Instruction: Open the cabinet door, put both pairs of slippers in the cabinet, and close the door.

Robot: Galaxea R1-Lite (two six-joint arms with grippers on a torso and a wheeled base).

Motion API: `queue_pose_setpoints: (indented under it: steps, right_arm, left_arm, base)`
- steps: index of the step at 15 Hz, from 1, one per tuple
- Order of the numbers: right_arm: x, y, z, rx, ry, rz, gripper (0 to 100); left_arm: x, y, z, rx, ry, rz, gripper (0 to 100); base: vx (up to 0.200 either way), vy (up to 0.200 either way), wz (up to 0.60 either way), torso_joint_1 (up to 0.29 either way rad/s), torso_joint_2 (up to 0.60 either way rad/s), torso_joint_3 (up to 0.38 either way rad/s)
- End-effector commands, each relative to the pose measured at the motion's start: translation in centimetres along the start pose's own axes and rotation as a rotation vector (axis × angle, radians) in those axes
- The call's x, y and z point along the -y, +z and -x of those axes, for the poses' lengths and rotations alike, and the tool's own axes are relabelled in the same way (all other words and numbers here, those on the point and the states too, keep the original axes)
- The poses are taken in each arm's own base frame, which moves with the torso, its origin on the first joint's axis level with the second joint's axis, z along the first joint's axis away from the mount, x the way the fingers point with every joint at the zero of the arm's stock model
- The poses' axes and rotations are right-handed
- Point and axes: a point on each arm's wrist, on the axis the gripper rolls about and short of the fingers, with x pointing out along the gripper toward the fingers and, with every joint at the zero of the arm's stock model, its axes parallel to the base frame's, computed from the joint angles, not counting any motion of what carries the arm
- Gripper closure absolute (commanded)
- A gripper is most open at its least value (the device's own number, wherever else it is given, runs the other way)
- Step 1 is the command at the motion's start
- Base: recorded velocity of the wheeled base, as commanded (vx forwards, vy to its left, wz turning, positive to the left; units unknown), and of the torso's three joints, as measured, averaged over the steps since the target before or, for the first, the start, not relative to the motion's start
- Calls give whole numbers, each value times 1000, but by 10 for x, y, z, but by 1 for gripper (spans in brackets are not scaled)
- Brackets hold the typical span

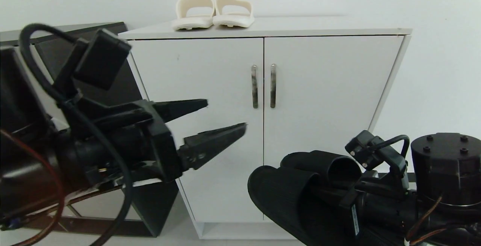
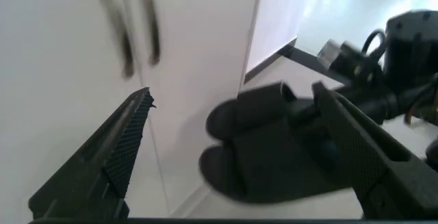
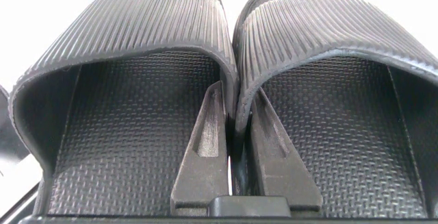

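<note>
The white cabinet [image 1: 323, 88] stands with both doors shut, its two metal handles [image 1: 263, 86] side by side at the centre seam. A cream pair of slippers [image 1: 213, 12] rests on its top. My left gripper [image 1: 225, 117] is open in front of the left door, level with the handles' lower ends, nothing between its fingers. In the left wrist view its fingers [image 2: 113, 152] frame the handles [image 2: 137, 32] and the black slippers [image 2: 263, 148]. My right gripper [image 3: 233, 131] is shut on the black pair of slippers [image 1: 297, 189], pinching their inner straps [image 3: 233, 53] together, low before the right door.
A dark piece of furniture [image 1: 112, 88] stands beside the cabinet's left side. A white wall runs behind, and a pale floor [image 1: 424, 103] lies to the cabinet's right.
</note>
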Motion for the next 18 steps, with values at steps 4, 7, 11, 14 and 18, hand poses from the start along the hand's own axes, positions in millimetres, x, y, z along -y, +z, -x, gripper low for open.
queue_pose_setpoints:
  steps: [4,7,11,14,18]
  right_arm:
    - [0,-2,-3,-12,0,1,100]
    - [-1,-4,-3,-17,4,2,100]
    - [-2,-3,-3,-14,12,5,100]
    - [-3,-2,-3,2,14,3,100]
    - [-3,-3,-6,-5,14,4,100]
  left_arm:
    - [10,3,-84,-30,-51,6,0]
    - [3,20,-93,-81,-104,71,0]
    - [-13,37,-100,-101,-220,197,0]
    - [-23,33,-118,-113,-220,230,0]
    - [-32,27,-125,-125,-192,238,0]
  base:
    - [0,0,0,0,0,0]
    - [0,0,0,0,0,0]
    - [0,0,0,0,0,0]
    - [0,0,0,0,0,0]
    - [0,0,0,0,0,0]
